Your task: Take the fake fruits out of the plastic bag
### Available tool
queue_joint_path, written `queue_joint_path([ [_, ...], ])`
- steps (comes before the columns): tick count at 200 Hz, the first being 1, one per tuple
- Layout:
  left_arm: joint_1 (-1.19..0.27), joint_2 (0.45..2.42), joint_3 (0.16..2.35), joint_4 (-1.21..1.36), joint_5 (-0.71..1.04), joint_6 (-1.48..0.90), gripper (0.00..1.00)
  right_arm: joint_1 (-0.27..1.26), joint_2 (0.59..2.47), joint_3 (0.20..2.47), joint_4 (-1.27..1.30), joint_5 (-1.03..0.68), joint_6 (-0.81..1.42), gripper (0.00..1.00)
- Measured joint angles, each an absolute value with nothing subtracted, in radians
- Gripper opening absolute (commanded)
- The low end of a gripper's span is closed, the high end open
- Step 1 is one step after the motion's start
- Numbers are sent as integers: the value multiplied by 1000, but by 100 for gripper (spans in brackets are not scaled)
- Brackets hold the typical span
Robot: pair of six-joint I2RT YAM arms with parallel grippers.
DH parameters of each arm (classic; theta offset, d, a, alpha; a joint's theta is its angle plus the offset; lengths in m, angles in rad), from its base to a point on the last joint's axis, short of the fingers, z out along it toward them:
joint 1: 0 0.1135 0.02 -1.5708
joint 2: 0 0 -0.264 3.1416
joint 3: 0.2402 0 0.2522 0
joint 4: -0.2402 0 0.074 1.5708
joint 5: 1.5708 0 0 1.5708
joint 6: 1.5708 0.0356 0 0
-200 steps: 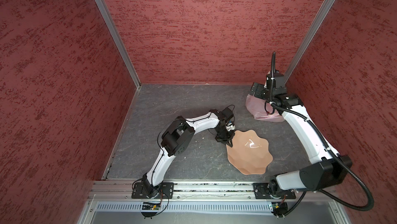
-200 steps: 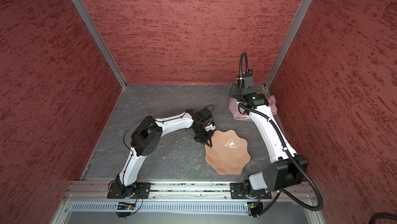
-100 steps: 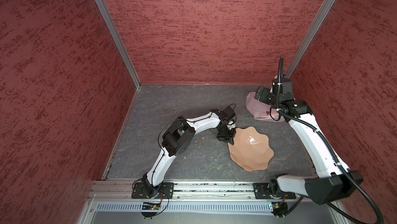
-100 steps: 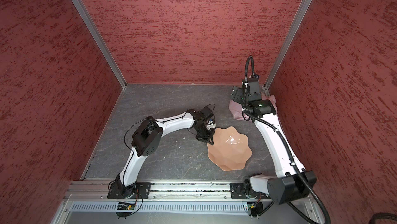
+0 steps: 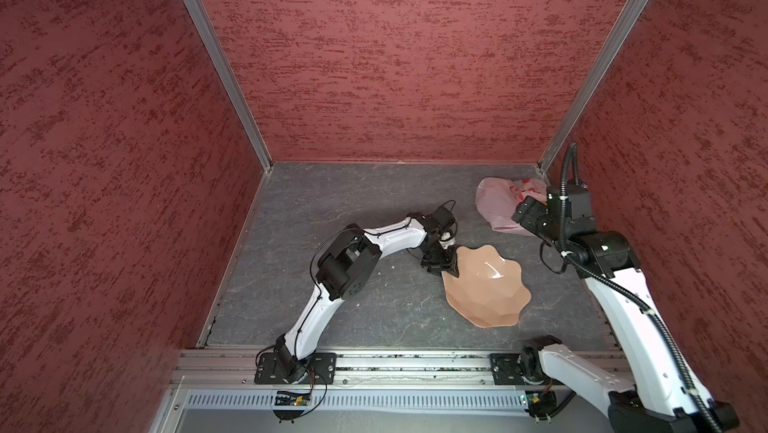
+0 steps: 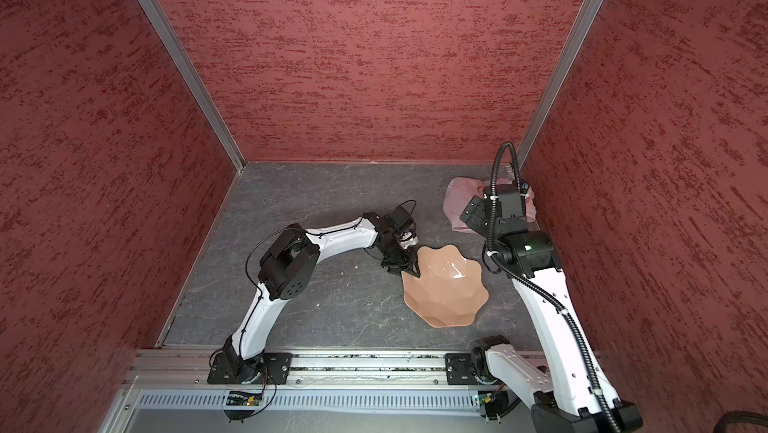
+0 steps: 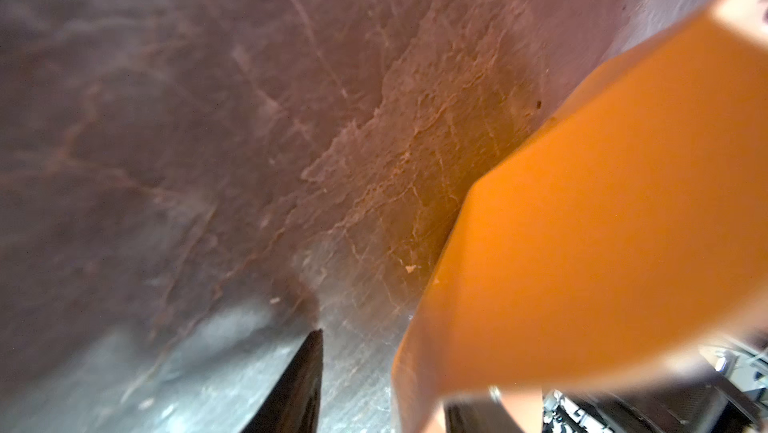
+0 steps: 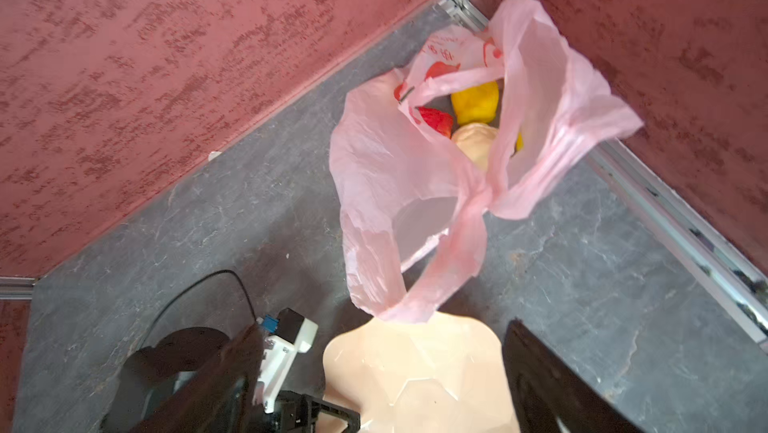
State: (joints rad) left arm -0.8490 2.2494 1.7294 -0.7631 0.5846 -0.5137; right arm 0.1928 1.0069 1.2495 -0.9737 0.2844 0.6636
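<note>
While the fake fruits (image 8: 476, 102), red, yellow and beige showing, lie inside the plastic bag (image 8: 386, 169) in the surface's (image 5: 332, 210) far right corner, none looks out yet: the bowl (image 5: 486, 293) is bare. Before the bag the right tool (image 8: 384, 329) gapes wide; the left tool (image 5: 445, 271) straddles the bowl rim, jaws apart.

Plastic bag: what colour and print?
The plastic bag: pale pink with red print, best in right wrist view.
</note>
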Motion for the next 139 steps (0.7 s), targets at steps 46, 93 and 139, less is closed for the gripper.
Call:
queue_joint_path([
  [46, -821, 2119, 1645, -760, 552, -495, 51, 193, 979, 1169, -985, 291, 764, 90],
  [93, -787, 2043, 1556, -723, 549, -489, 50, 192, 945, 1084, -937, 306, 824, 88],
  [139, -736, 2040, 1534, -718, 552, -476, 48, 187, 1023, 1063, -792, 337, 830, 84],
])
